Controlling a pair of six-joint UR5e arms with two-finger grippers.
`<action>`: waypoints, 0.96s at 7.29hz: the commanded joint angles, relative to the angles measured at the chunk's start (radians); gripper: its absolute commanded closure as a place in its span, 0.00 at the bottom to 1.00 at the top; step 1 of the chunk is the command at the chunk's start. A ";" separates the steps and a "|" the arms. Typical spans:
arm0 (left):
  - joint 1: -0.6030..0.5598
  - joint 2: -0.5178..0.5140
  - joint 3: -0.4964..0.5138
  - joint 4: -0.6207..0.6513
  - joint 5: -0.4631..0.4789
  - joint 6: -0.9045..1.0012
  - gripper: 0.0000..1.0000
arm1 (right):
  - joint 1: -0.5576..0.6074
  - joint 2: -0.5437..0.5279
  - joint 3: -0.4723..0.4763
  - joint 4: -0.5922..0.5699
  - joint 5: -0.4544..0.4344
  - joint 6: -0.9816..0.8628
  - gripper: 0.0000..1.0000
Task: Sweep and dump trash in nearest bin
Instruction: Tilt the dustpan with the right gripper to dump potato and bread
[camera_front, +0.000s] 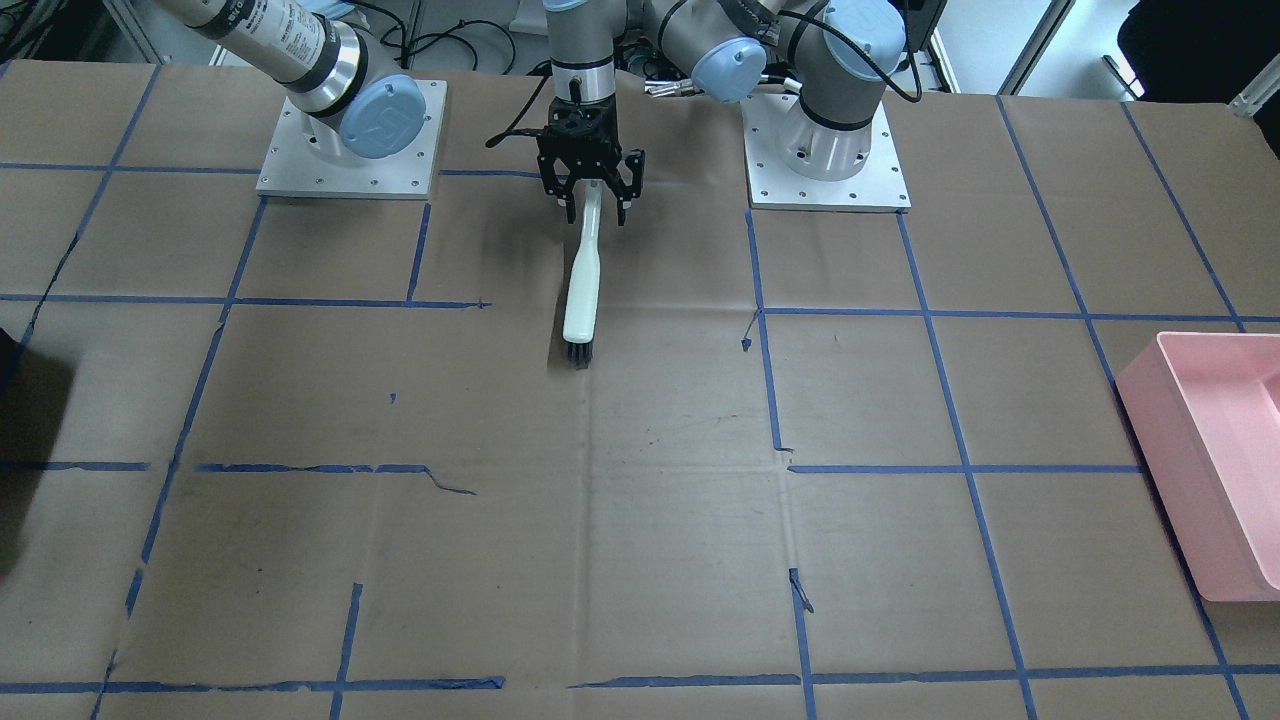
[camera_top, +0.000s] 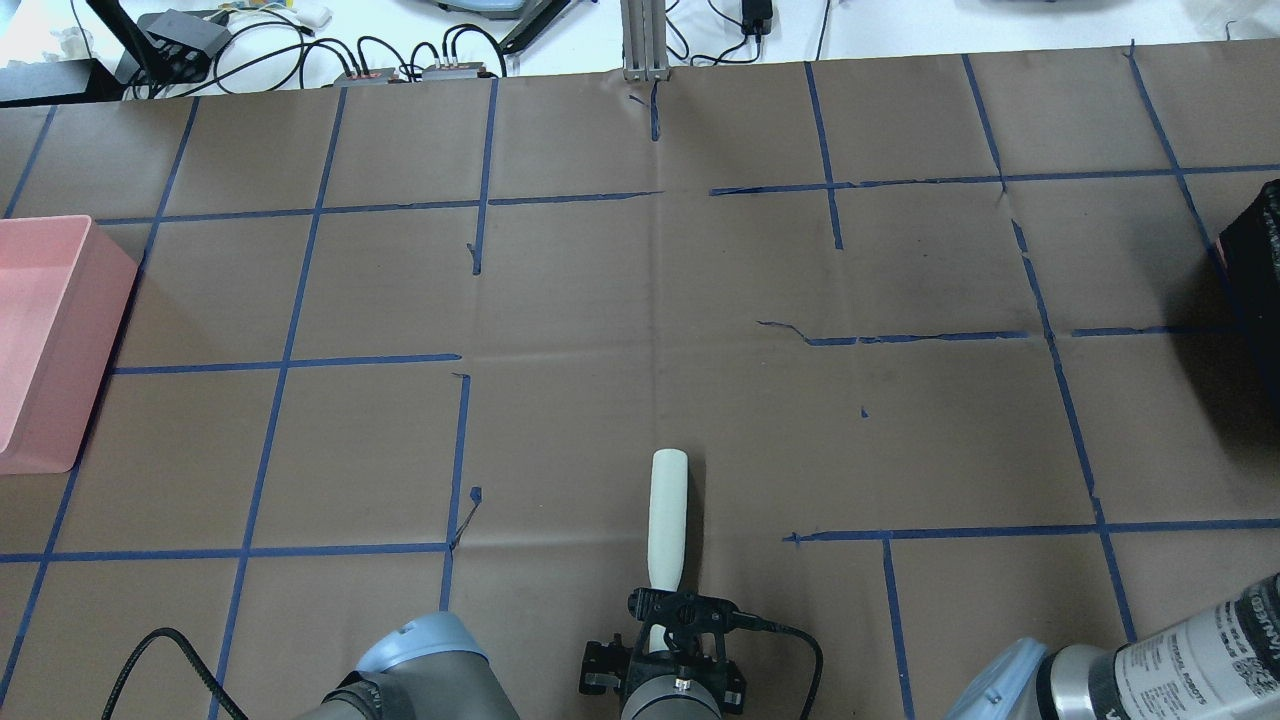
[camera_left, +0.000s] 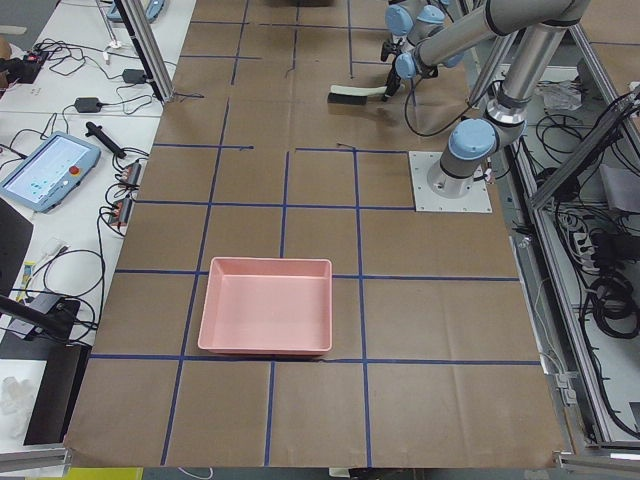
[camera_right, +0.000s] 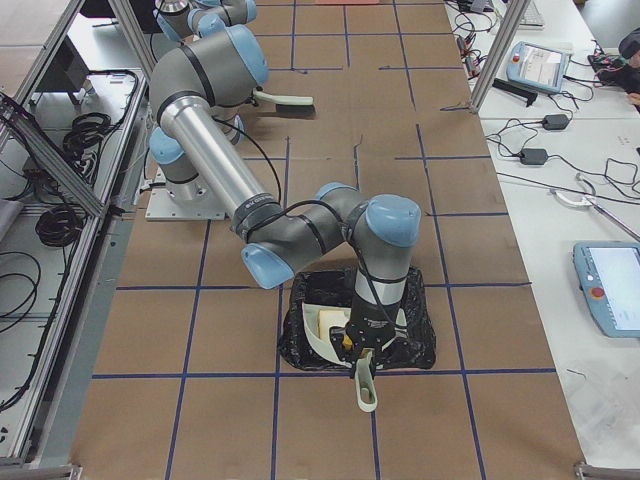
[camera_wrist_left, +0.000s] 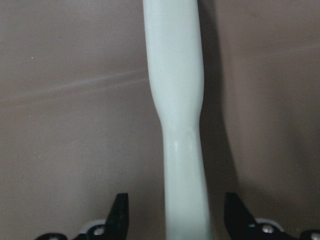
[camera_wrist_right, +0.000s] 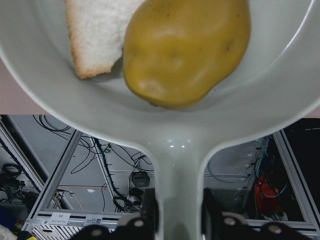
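The yellow-brown potato lump (camera_wrist_right: 185, 50) and one torn piece of white bread (camera_wrist_right: 95, 35) lie in a white dustpan (camera_wrist_right: 280, 100). A second bread piece does not show. My right gripper (camera_wrist_right: 180, 210) is shut on the dustpan's handle and holds the pan (camera_right: 325, 330) over the black bin (camera_right: 300, 345) at the table's right end. A white brush (camera_front: 582, 290) with black bristles lies flat on the table. My left gripper (camera_front: 590, 200) is open, its fingers (camera_wrist_left: 120, 215) standing on either side of the brush handle (camera_wrist_left: 175, 90) without touching it.
A pink bin (camera_top: 40, 330) stands at the table's left end, far from both grippers. The arm bases (camera_front: 350, 140) are bolted on near the robot's edge. Cables and teach pendants (camera_right: 615, 290) lie on the benches beyond the table.
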 joint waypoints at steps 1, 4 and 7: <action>0.003 0.020 0.018 0.008 -0.019 0.003 0.01 | 0.004 -0.007 0.019 -0.026 -0.040 -0.002 0.98; 0.038 0.079 0.070 -0.004 -0.154 0.035 0.01 | 0.019 -0.021 0.050 -0.071 -0.089 -0.005 0.97; 0.130 0.120 0.076 -0.011 -0.150 0.228 0.01 | 0.019 -0.061 0.128 -0.174 -0.098 -0.008 0.96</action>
